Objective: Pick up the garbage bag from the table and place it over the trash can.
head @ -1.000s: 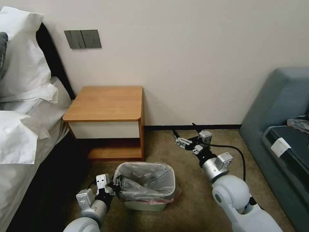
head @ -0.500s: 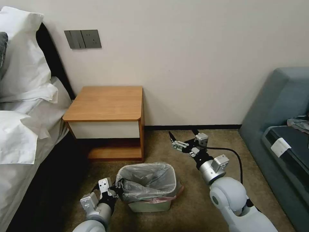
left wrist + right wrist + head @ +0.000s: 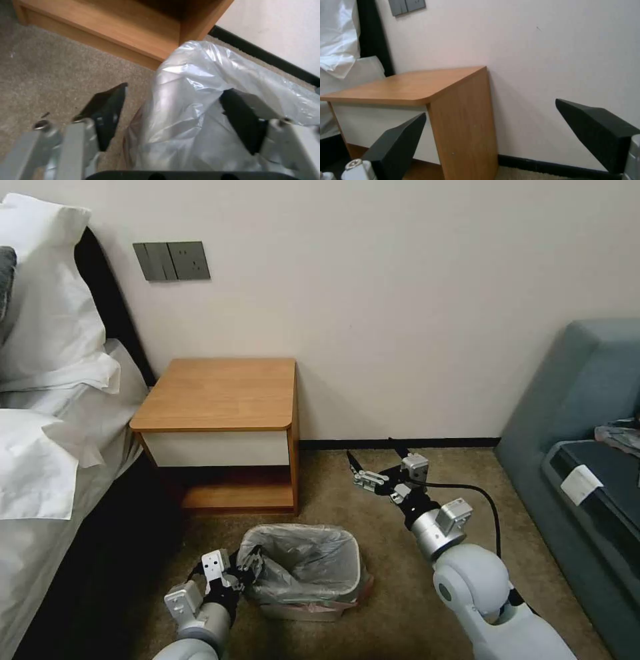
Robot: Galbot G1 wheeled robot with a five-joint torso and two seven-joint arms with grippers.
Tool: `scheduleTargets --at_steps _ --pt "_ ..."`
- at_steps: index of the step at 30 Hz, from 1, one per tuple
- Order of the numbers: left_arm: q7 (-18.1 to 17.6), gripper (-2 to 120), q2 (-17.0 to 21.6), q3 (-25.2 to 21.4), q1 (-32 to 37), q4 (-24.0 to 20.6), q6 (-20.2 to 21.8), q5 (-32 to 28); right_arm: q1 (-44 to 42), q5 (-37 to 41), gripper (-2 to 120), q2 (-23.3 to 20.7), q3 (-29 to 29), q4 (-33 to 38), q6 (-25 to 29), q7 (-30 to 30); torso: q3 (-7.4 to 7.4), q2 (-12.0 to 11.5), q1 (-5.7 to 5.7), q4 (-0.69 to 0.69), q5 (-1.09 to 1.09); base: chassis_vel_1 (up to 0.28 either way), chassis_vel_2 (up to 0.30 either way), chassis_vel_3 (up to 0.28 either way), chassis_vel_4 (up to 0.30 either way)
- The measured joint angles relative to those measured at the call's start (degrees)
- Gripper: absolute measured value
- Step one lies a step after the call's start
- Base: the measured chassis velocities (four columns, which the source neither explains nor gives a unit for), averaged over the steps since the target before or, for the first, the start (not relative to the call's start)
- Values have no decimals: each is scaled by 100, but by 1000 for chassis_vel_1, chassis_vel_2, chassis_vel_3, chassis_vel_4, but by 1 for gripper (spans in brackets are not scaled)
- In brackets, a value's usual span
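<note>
The trash can (image 3: 293, 613) stands on the carpet in front of the table (image 3: 220, 393). The garbage bag (image 3: 303, 563) lines it, its crinkly grey plastic folded over the rim. My left gripper (image 3: 248, 565) is at the can's left rim. In the left wrist view this gripper (image 3: 175, 88) is open, with the bag's (image 3: 186, 105) wall standing between its fingers and draped against one of them. My right gripper (image 3: 373, 453) hovers over the carpet to the right of the table, open and holding nothing. In the right wrist view it (image 3: 490, 108) faces the table's (image 3: 413, 85) side panel.
A bed with white pillows (image 3: 47, 380) runs along the left. A grey-blue sofa (image 3: 580, 433) stands at the right. The wall and black skirting (image 3: 400, 442) close the far side. Bare carpet (image 3: 393, 607) lies between the can and my right arm.
The can with the bag has slid a little toward me, and my left gripper has shifted right along its rim. My right arm has drifted slightly left.
</note>
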Motion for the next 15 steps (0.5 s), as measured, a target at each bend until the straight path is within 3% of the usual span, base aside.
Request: scheduleTargets --at_steps 5,9,15 --pt "-111 97 16 -43 109 -229 -58 109 -255 -262 100 152 20 40 26 199 0 0 0 0 0 0 0 0 0" --pt "-148 99 66 -92 159 -375 -117 379 -598 -644 100 446 -37 157 -94 542 0 0 0 0 0 0 0 0 0" --pt "-97 100 25 -150 160 -529 -334 614 -1315 -1482 100 1049 -129 67 485 680 0 0 0 -1 -1 0 0 0 0"
